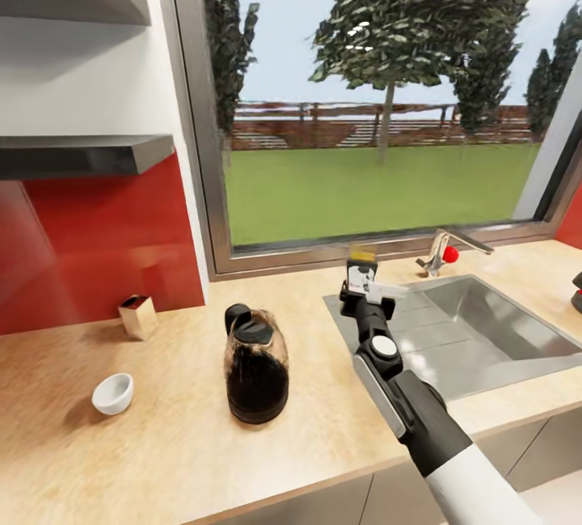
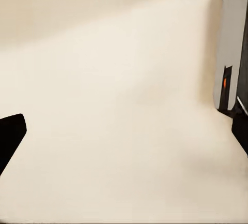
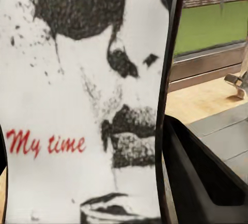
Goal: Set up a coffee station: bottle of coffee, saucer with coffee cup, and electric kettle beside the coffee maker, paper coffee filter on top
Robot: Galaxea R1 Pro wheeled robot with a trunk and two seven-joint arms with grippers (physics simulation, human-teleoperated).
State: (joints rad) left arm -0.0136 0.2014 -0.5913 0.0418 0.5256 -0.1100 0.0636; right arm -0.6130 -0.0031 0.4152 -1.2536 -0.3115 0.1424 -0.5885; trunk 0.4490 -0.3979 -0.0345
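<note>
One arm reaches out in the head view, the right gripper clamped on a small dark jar with yellow-gold lid, the bottle of coffee, held above the far-left corner of the steel sink. The right wrist view shows its white label reading "My time". Rounded clear glass electric kettle stands on the pale beige kitchen countertop, small white coffee cup well left of it. Left gripper state: cannot tell.

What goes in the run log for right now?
right gripper: shut on yellow-lidded coffee bottle, over sink edge | glass electric kettle on beige countertop | white cup left of kettle
</note>
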